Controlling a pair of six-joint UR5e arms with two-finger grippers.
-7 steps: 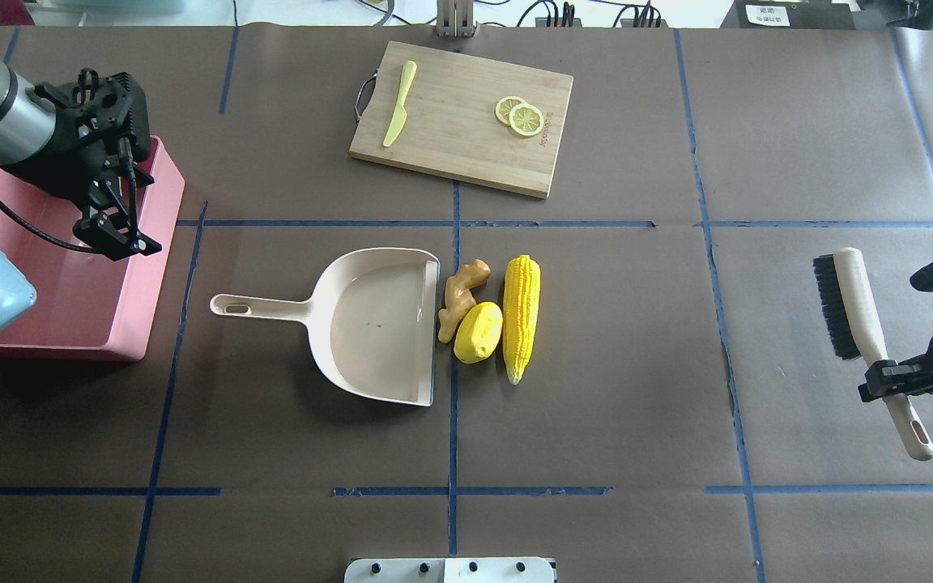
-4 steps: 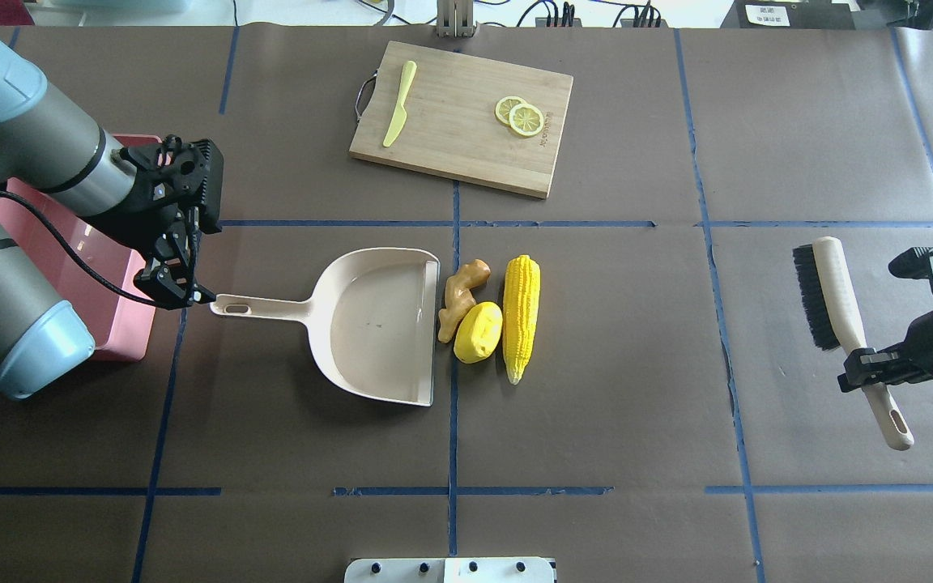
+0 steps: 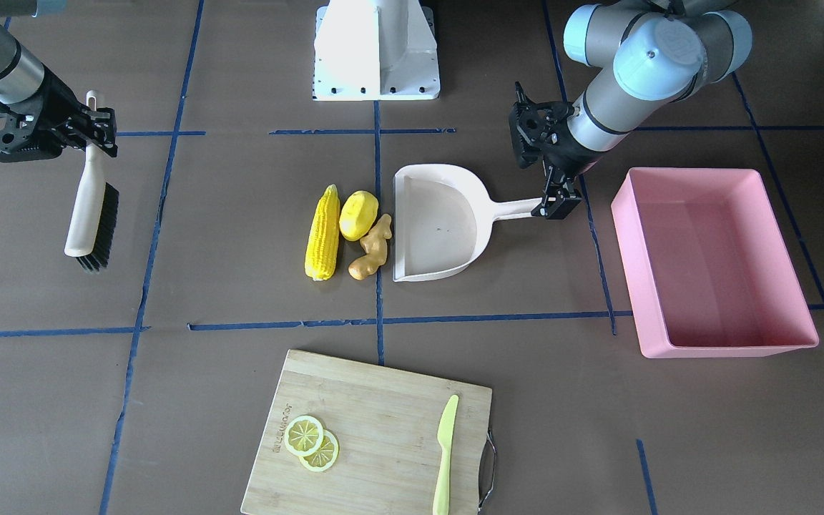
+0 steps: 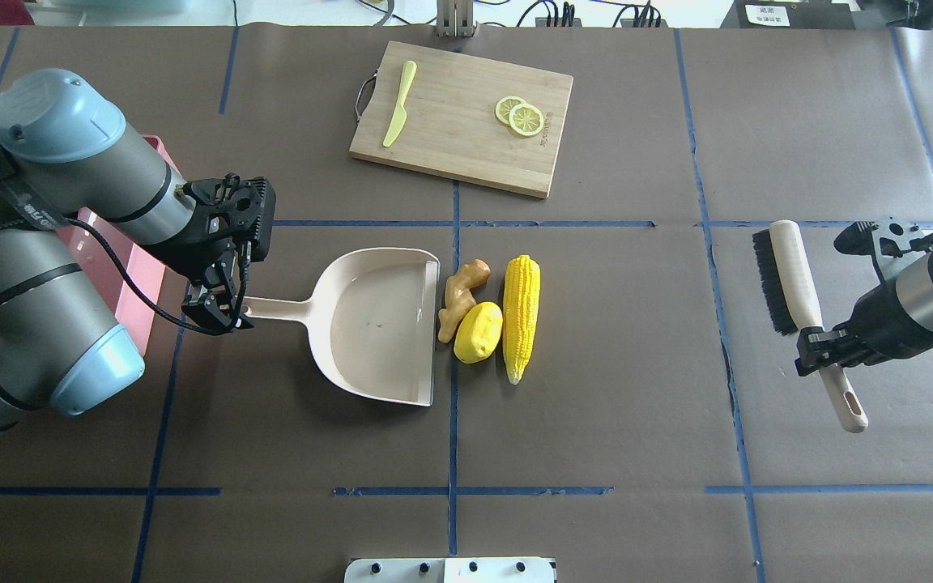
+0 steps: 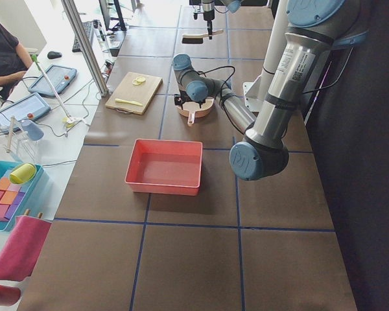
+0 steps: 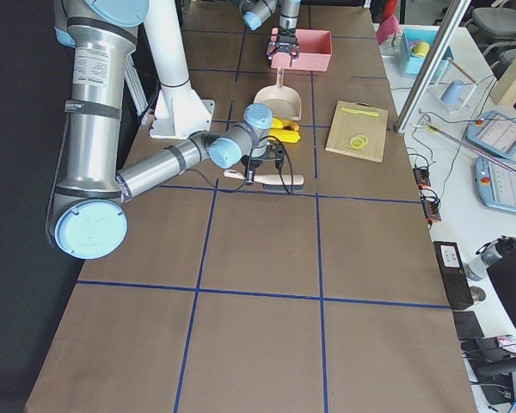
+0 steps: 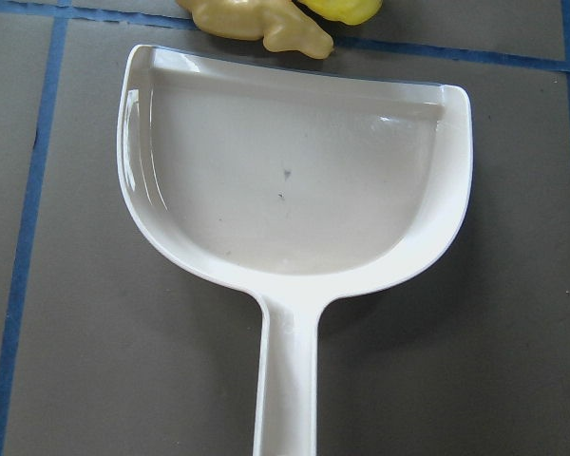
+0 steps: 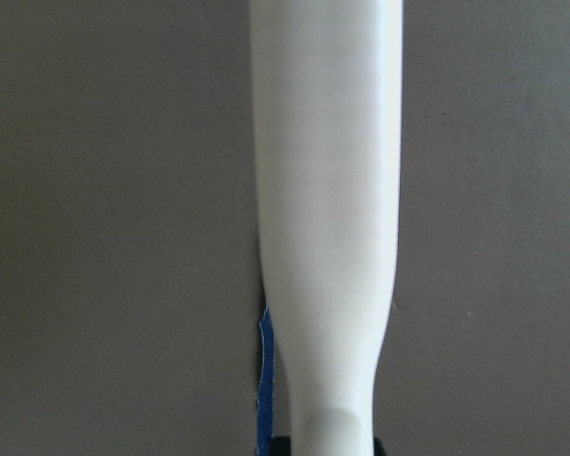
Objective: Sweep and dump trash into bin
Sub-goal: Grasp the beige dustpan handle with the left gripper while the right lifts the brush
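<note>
The corn cob point(image 4: 521, 316), the lemon-like fruit point(image 4: 479, 332) and the ginger root point(image 4: 458, 295) lie together just right of the cream dustpan point(image 4: 377, 324), at its open lip. My left gripper point(image 4: 215, 312) is open and sits over the end of the dustpan's handle; its fingers are still well above the handle. The pink bin point(image 3: 630, 265) stands beyond that handle, partly hidden by my left arm in the overhead view. My right gripper point(image 4: 827, 344) is shut on the handle of a brush point(image 4: 790, 275) and holds it off to the right of the trash, bristles on the side toward the trash.
A wooden cutting board point(image 4: 466, 113) with a lime-green knife point(image 4: 399, 105) and two lemon slices point(image 4: 519, 116) lies at the far middle of the table. Blue tape lines cross the brown table cover. The robot's base point(image 3: 376, 50) stands at the near edge.
My left gripper has moved from over the bin to the right and down, to above the dustpan's handle end. My right gripper has carried the brush leftward, toward the trash.
</note>
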